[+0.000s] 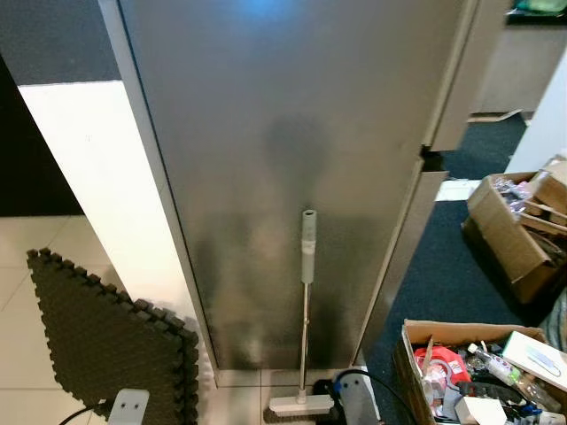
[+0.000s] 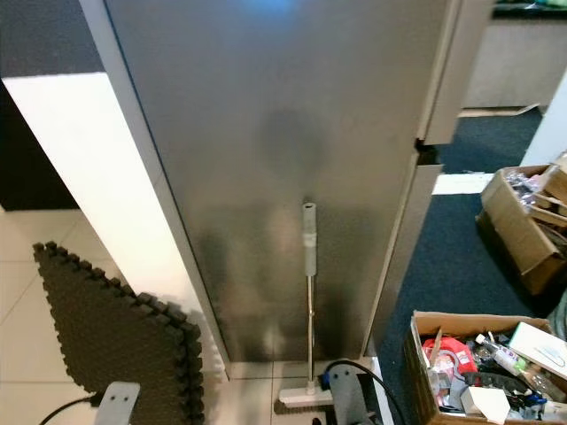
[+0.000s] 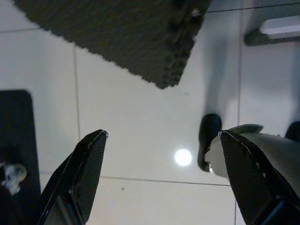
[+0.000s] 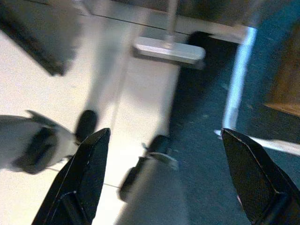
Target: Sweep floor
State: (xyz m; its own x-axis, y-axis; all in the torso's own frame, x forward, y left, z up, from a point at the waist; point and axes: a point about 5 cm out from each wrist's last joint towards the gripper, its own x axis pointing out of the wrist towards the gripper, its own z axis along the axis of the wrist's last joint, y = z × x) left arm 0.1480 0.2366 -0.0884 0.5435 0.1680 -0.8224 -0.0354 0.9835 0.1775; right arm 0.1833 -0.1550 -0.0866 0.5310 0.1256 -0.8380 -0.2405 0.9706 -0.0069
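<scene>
A broom (image 1: 306, 292) with a thin metal pole and a grey grip stands upright against a tall grey panel (image 1: 292, 133). Its flat white head (image 4: 168, 49) rests on the tiled floor at the panel's foot. My left gripper (image 3: 161, 164) hangs open over the pale tiles, near the corner of a dark foam mat (image 3: 136, 42). My right gripper (image 4: 164, 164) is open too, above the tiles a short way back from the broom head, with nothing between its fingers. The silver wrists show at the bottom of the eye views, left (image 1: 128, 407) and right (image 1: 354, 398).
A dark interlocking foam mat (image 1: 106, 336) leans at the left by a white wall. Open cardboard boxes of clutter sit at the right on dark carpet, one near (image 1: 478, 372) and one farther back (image 1: 518, 230). A black cable (image 1: 390, 394) runs by my right wrist.
</scene>
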